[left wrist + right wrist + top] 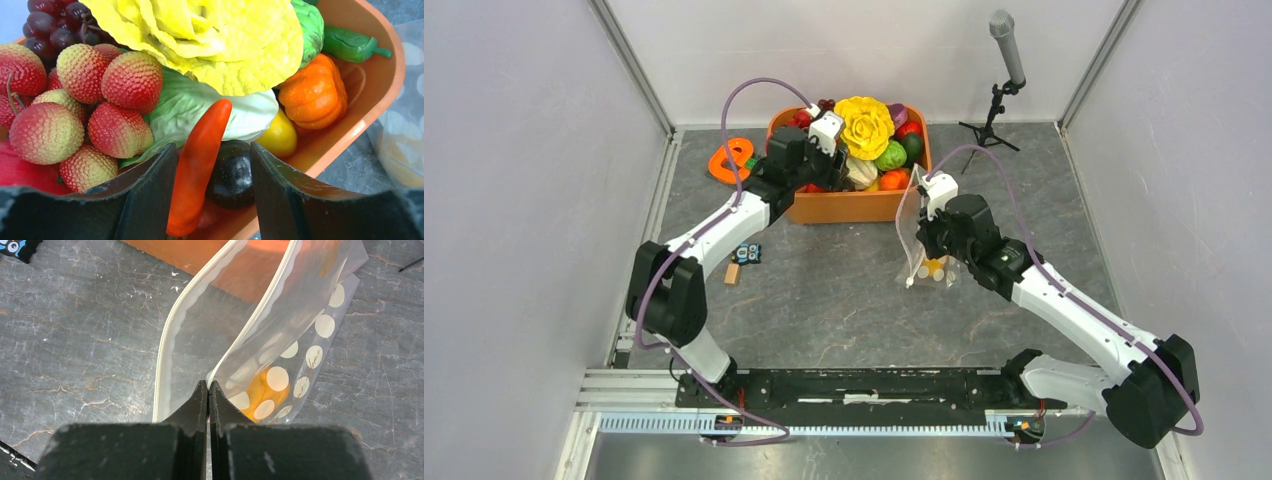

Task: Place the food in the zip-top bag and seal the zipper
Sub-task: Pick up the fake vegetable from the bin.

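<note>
Pale walls (534, 150) close in on three sides, and the grey marbled table (844, 300) lies mostly bare between the two arms. The orange tub (844, 208) sits under the left claw (214, 150), its far end cut off by the wrist view's edge. The zip-top bag (300, 340) hangs from the right claw (208, 385), whose jaws are pressed together on one wall of the bag's mouth. The mouth gapes open ahead of the tips, and the zipper (167, 340) curves away to their left. Something yellow-orange (257, 390) shows through the dotted plastic just right of the tips, too blurred to name.

The left claw's jaws stand apart, straddling a red-orange pepper (200, 155) with a dark fruit (232, 175) beside it. The pepper's lower end is in view between the jaws, and the pads possibly brush it. A yellow cabbage (210, 40) lies ahead of the claw, with lychees (95, 95) to the left and a small pumpkin (314, 92) to the right near the tub's rim.
</note>
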Tool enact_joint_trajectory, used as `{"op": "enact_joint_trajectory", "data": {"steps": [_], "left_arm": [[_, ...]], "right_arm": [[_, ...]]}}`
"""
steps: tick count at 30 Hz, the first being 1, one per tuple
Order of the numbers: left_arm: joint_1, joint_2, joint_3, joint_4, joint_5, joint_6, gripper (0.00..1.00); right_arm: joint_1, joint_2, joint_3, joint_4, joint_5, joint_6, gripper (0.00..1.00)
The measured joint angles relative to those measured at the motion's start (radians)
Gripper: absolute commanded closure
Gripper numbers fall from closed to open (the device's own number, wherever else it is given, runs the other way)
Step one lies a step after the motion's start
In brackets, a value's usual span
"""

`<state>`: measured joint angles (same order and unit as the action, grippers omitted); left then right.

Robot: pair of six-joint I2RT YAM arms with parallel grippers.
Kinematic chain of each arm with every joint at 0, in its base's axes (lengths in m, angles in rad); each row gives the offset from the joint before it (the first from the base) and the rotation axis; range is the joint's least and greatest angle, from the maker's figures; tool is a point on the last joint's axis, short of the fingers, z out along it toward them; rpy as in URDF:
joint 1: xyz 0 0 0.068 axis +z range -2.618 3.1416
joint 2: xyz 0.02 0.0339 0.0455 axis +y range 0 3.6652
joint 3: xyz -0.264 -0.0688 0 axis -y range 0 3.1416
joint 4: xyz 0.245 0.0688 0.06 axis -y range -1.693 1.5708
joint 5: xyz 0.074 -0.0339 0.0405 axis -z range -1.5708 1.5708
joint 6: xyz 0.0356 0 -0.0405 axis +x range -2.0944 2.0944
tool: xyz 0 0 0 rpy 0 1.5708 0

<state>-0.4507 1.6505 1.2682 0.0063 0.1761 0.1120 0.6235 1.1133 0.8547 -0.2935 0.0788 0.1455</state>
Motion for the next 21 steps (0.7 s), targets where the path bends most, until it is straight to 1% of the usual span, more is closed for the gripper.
{"op": "enact_joint_trajectory", "data": {"steps": [4,5,8,9,11,12,15,19,21], "left_arm": [[0.0,0.014,0.003,0.011,-0.01,0.033,0.44],[0.0,0.02,0.003,0.013,-0.013,0.042,0.47],[0.0,0.033,0.003,0.023,-0.019,0.061,0.59],[0.0,0.036,0.003,0.027,-0.019,0.066,0.65],[0.0,0.038,0.003,0.035,-0.026,0.073,0.69],[0.0,0.038,0.003,0.039,-0.029,0.074,0.74],[0.002,0.035,0.001,0.053,-0.04,0.074,0.83],[0.002,-0.005,-0.044,0.097,-0.048,0.07,0.88],[0.002,-0.047,-0.084,0.133,-0.056,0.058,0.88]], "right_arm": [[0.0,0.0,-0.001,0.003,-0.002,0.006,1.0],[0.0,0.0,-0.001,0.004,-0.001,0.007,1.0],[0.0,0.0,-0.001,0.007,-0.002,0.01,1.0],[0.0,0.0,-0.002,0.008,-0.002,0.011,1.0],[0.0,0.0,-0.002,0.009,-0.004,0.015,1.0],[0.0,0.0,-0.002,0.009,-0.004,0.016,1.0],[0.0,0.0,-0.003,0.011,-0.005,0.023,1.0],[0.0,0.0,-0.011,0.022,-0.007,0.033,1.0],[0.0,0.0,-0.014,0.024,-0.007,0.035,1.0]]}}
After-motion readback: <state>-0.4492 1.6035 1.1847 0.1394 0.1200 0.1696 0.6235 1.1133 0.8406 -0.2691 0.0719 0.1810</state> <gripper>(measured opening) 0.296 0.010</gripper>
